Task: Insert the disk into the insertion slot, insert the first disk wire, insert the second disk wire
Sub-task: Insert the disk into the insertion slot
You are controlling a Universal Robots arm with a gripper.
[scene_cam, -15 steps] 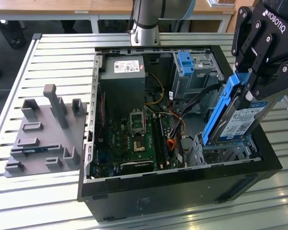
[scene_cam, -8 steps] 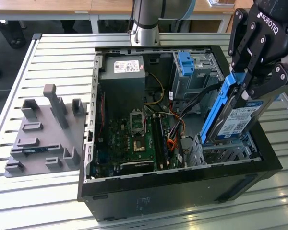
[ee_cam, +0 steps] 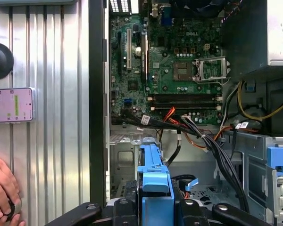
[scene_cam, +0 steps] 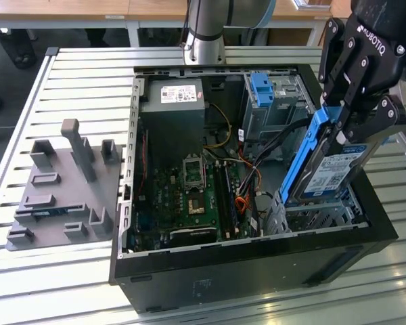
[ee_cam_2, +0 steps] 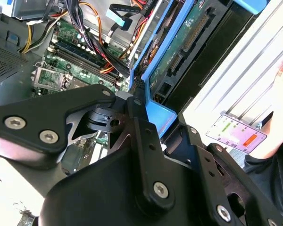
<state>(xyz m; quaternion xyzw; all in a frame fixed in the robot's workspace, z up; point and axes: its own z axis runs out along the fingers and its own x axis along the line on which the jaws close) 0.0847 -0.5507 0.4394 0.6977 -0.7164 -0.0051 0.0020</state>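
so the gripper [scene_cam: 335, 123] is clamped on the disk [scene_cam: 328, 169], with its black fingers [ee_cam_2: 139, 122] pinching the upper end of the blue carrier [ee_cam_2: 160, 113] from both sides. the disk is up on end and tilted, white label showing in the exterior view. its lower end dips toward the insertion slot [scene_cam: 319, 215], that low silver perforated cage in the corner of the black pc case [scene_cam: 257, 271] on the exterior view's right. it's not lying flat in the slot, and i honestly can't tell if the bottom edge touches the cage metal. the second wrist view gets the disk's underside, a green circuit board [ee_cam_2: 179, 52] framed by the blue. just beside the slot stands the taller grey cage [scene_cam: 274, 112] with its blue latch [scene_cam: 260, 87]. a bundle of black cables [ee_cam: 212, 146] with some orange and red wires runs from the motherboard [scene_cam: 189, 196] toward the cages. the power supply [scene_cam: 172, 101] sits at the far end of the case. off to the exterior view's left there's a grey fixture plate [scene_cam: 61, 196] on the slatted metal table [scene_cam: 74, 68]. in the first wrist view a phone [ee_cam: 12, 104] lies on the slats with a person's hand [ee_cam: 2, 188] near it.
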